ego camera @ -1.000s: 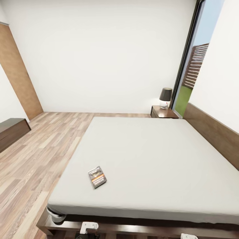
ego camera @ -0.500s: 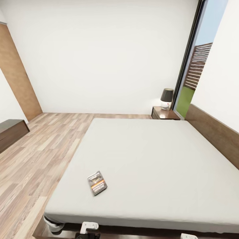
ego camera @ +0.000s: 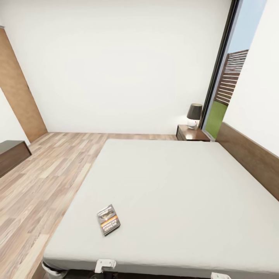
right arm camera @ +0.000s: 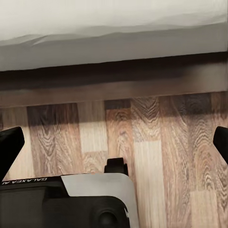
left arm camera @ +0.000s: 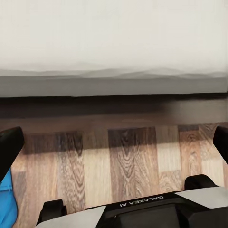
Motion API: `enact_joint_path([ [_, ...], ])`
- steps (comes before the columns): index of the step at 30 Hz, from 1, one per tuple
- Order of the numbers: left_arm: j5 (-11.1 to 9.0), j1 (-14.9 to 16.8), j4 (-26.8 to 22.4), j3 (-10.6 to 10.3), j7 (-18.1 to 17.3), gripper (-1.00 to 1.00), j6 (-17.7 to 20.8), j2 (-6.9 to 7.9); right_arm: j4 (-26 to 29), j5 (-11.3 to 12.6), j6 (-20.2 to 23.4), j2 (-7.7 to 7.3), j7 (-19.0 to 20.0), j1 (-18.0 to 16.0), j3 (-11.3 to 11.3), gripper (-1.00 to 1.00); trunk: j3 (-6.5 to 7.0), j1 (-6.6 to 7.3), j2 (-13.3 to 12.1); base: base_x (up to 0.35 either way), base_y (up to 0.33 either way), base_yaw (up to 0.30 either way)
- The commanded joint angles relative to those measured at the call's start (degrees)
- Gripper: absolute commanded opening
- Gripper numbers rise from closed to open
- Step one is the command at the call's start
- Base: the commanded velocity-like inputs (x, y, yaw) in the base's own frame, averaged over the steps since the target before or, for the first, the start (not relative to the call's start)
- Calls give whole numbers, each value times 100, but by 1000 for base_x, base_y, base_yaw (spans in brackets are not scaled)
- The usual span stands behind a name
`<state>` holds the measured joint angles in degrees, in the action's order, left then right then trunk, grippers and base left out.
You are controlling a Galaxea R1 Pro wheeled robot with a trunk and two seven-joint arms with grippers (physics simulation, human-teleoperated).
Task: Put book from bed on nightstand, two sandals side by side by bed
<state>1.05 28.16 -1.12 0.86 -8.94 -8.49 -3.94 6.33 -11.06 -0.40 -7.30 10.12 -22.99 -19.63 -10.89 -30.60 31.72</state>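
The book (ego camera: 108, 219), dark with an orange band, lies flat on the pale grey mattress of the bed (ego camera: 174, 182), near its front left corner. A dark brown nightstand (ego camera: 192, 133) stands beyond the bed's far corner. In the left wrist view my left gripper (left arm camera: 114, 142) is open over the wood floor, facing the bed's dark frame (left arm camera: 114, 111). A bright blue sandal (left arm camera: 5, 204) shows at the picture's edge beside one black finger (left arm camera: 9, 147). My right gripper (right arm camera: 114, 142) is also open and empty over the floor, facing the same frame.
A lamp (ego camera: 194, 115) with a dark shade stands on the nightstand. A tall dark-framed glass door (ego camera: 221, 77) is behind it, and the brown headboard (ego camera: 248, 159) runs along the right. A low dark cabinet (ego camera: 11, 155) stands at the left on the plank floor (ego camera: 46, 174).
The whole head view has shifted: the camera has come closer to the bed, so the book sits lower in the picture. The book itself has not moved on the mattress.
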Motion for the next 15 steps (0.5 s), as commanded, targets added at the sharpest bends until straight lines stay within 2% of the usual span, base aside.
enact_joint_path([
  [1, 10, 5, 7, 10, -11, 100, -20, 0, 0, -56, -4, -2, 25, -4, -50, 100, -9, -4, 8, 264, -3, 0],
  [8, 10, 5, 7, 10, -11, 100, -21, 1, 0, -54, -4, -4, 25, -4, -50, 100, -9, -4, 8, 280, -1, 0],
  [15, 10, 5, 7, 10, -11, 100, -21, 0, 0, -55, -4, -6, 28, -4, -50, 100, -9, -4, 8, 49, 0, 0],
])
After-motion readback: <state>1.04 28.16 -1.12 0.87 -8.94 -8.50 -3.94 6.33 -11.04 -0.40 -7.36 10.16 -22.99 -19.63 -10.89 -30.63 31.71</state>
